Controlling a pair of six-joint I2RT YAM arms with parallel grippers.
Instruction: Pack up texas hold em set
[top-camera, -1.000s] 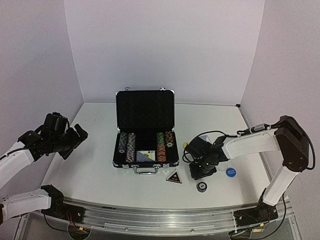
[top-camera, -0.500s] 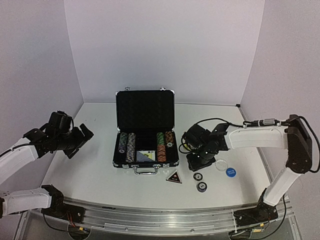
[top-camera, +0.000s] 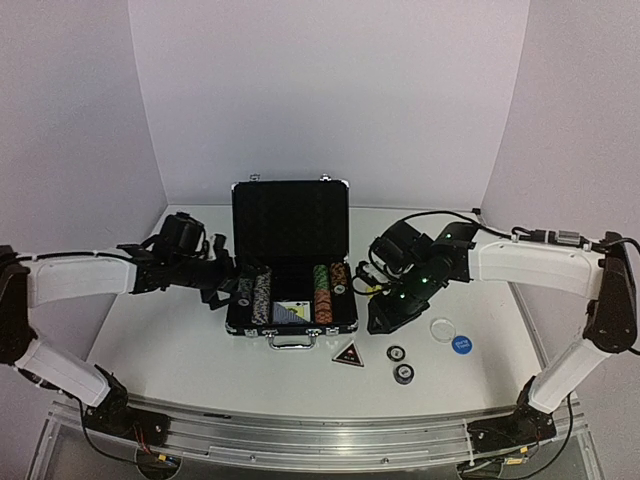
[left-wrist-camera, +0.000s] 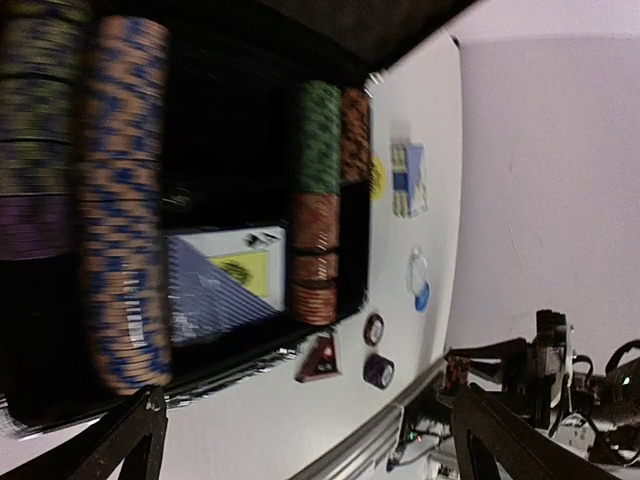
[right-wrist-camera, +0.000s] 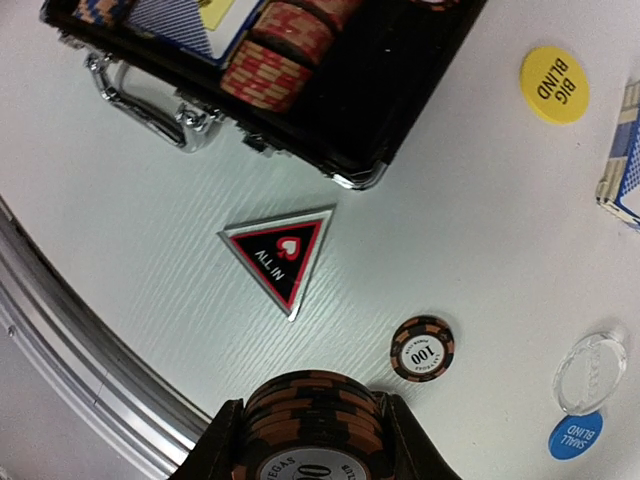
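Two arms reach over the white table (top-camera: 150, 350) toward the open black case (top-camera: 290, 215), which sits in the middle with its lid up. Rows of chips (top-camera: 262, 292) and a blue card pack (top-camera: 291, 312) lie inside it. The left gripper (top-camera: 218, 284) hangs by the case's left side, fingers spread wide and holding nothing. The right gripper (right-wrist-camera: 312, 445) squeezes a brown stack of chips (right-wrist-camera: 312, 410) above the table, just right of the case. I think this step is carrying that stack to the case. Next, the left gripper comes over to take the stack. A triangle marker (right-wrist-camera: 280, 255), a yellow disc (right-wrist-camera: 554, 85), a blue disc (right-wrist-camera: 574, 437), a clear disc (right-wrist-camera: 590, 372) and some loose chips (right-wrist-camera: 422, 348) wait on the table.
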